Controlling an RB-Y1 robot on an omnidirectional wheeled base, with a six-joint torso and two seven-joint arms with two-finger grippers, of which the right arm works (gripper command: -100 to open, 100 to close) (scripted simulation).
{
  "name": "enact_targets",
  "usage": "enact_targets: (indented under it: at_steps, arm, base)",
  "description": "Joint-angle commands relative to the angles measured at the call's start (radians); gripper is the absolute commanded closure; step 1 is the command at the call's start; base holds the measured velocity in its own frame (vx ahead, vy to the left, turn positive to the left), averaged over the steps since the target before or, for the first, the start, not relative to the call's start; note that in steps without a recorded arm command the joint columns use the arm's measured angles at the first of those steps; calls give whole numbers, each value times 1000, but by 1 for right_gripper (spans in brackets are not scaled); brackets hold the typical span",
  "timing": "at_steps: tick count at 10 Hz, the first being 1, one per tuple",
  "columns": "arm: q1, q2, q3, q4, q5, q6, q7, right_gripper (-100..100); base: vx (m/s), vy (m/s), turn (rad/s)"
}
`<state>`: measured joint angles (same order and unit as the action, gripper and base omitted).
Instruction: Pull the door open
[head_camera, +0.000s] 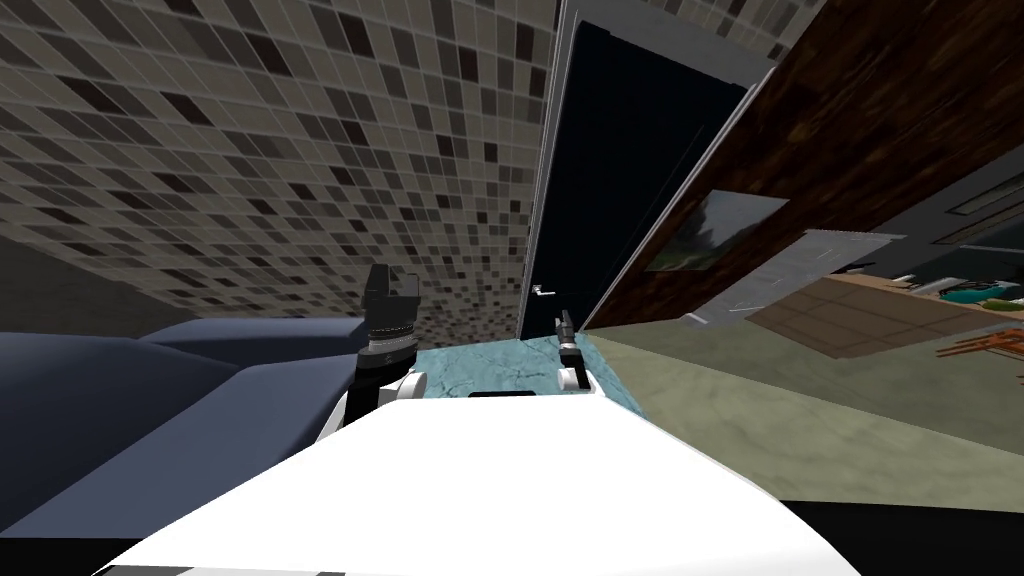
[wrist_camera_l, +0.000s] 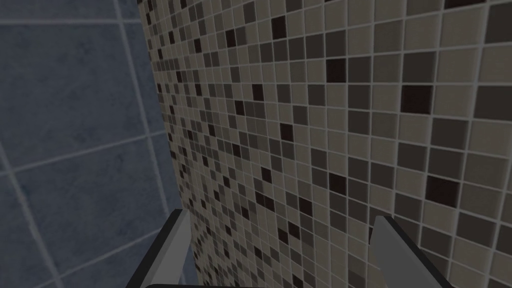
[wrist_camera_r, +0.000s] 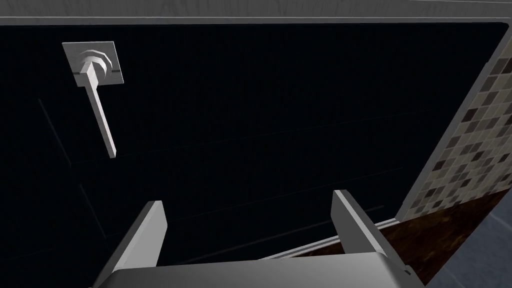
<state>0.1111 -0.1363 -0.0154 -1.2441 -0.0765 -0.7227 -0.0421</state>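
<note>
Mosaic-tiled wall (head_camera: 250, 150) at left. Left pincer (wrist_camera_l: 281, 222): raised facing the wall, fingers apart, empty. Door (head_camera: 640, 170): dark, set in grey frame. Lever handle (wrist_camera_r: 97, 97): light grey, near door's edge. Right pincer (wrist_camera_r: 250, 205): fingers apart, facing door, handle off to one side. Advice: centre on lever before closing, then pull.

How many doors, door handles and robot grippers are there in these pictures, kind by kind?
Dark door: 1
Door handle: 1
Grippers: 2, the left gripper and the right gripper, both open
Total: 4
</note>
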Motion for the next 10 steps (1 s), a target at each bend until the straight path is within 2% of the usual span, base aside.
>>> enact_targets:
  at_steps: [1, 10]
  arm:
    - [-12, -7, -3, 47, -9, -9, -3, -100]
    - [-99, -29, -19, 308, -54, -44, -9, -100]
  base:
    - [62, -48, 189]
    - [64, -72, 151]
